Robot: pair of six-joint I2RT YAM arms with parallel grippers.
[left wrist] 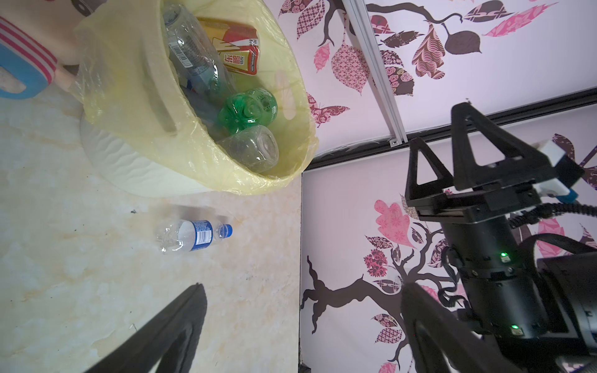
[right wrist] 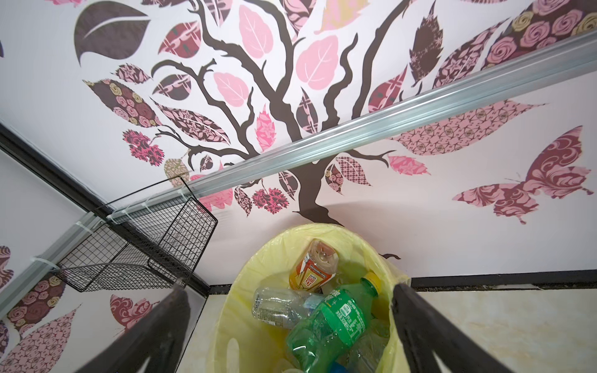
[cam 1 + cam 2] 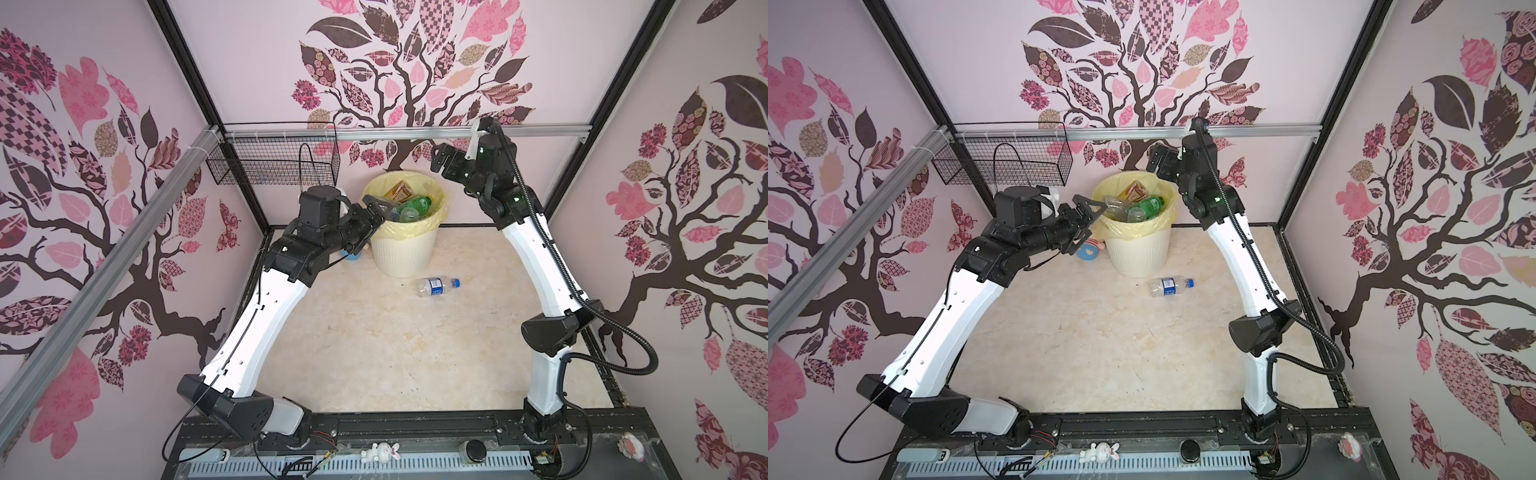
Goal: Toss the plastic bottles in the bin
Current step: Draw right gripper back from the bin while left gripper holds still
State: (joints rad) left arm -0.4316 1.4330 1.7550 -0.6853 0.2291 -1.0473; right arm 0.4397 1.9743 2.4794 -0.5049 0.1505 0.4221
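At the far middle of the surface (image 3: pixel 374 353), the bin (image 3: pixel 401 257) holds several bottles (image 3: pixel 417 205). A blue-capped bottle (image 3: pixel 436 286) lies on open surface just beside it. The left gripper (image 3: pixel 1092 222) and right gripper (image 3: pixel 441 162) flank the rim, fingers spread, empty.

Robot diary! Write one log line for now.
left fingers: open, empty, by bin | right fingers: open, empty, above bin | bin: bottles inside | clear bottle: lying on table

We count one bin (image 3: pixel 401 257) below the right gripper (image 3: pixel 437 160), at least four bottles (image 2: pixel 326 326) visible in it, one bottle (image 3: pixel 436 286) outside it, one wire basket (image 3: pixel 270 170), one plush doll (image 1: pixel 22 71).
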